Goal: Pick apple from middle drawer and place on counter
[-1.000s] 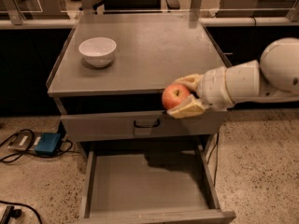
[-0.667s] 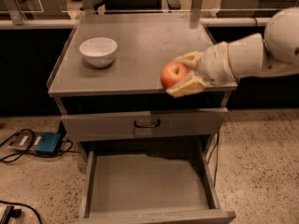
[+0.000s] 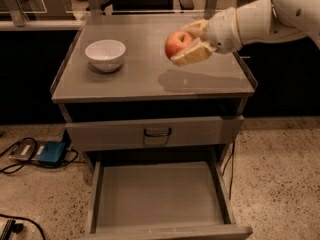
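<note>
Now the gripper (image 3: 186,43) is clamped on the apple (image 3: 175,43), up from the cabinet's front edge to over the counter (image 3: 140,81) — right of the white bowl (image 3: 105,54), not down yet. Middle drawer (image 3: 157,196) open, empty — only the set-down's left.

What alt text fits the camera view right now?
The gripper, shut on the apple, holds it above the counter, to the right of a white bowl. Below, the middle drawer stands pulled open.
</note>
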Controlling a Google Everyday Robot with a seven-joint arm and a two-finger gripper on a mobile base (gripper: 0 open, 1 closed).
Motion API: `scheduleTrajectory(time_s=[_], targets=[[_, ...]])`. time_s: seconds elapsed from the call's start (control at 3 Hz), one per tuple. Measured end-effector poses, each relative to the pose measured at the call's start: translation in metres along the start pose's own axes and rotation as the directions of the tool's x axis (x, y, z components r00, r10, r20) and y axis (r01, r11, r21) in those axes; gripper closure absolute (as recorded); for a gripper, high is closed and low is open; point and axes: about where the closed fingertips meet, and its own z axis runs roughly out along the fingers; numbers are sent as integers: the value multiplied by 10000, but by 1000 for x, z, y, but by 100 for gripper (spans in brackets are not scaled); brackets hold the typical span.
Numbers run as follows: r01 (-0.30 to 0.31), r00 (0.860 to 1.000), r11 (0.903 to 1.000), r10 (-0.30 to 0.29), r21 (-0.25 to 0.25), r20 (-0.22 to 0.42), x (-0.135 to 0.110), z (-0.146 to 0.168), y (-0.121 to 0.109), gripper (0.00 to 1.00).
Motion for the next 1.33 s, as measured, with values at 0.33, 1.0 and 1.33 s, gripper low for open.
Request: scheduleTrajectory(time_s=[0.33,1.0,1.33], targets=[[-363,9984,9992,357,147,433,0,12,-28,100],[-1128,9935,9914,1134,659,-42,49,46,-40,100],[-1349,9906,9882,1362,731,-142,65,53,-40,100]])
